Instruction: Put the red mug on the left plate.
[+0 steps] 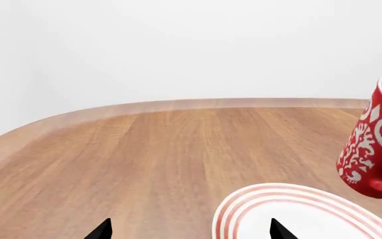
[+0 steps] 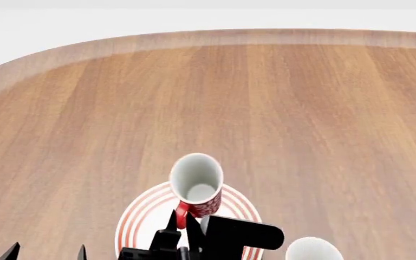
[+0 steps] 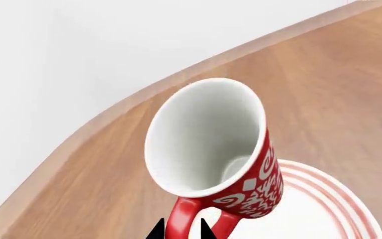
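Red mug (image 3: 211, 149) hangs by its handle in my right claw (image 3: 181, 230), pinched shut, tilted just above the left plate (image 2: 139, 219) so I can lower it. My left claw (image 1: 189, 231) idles, spread open beside the plate over the worktop (image 2: 302, 108).

Robot parts are all plain matte black, no markings, cables or screws visible. Right gripper (image 2: 181, 223): two thin tapered fingers ending in sharp points, mounted on a blocky black body with a rounded rectangular housing sticking out sideways. In the right wrist view only two small pointed fingertips (image 3: 156, 231) show. Left gripper (image 1: 189, 230): same black wedge-shaped fingertips, sharp-pointed, body out of frame.
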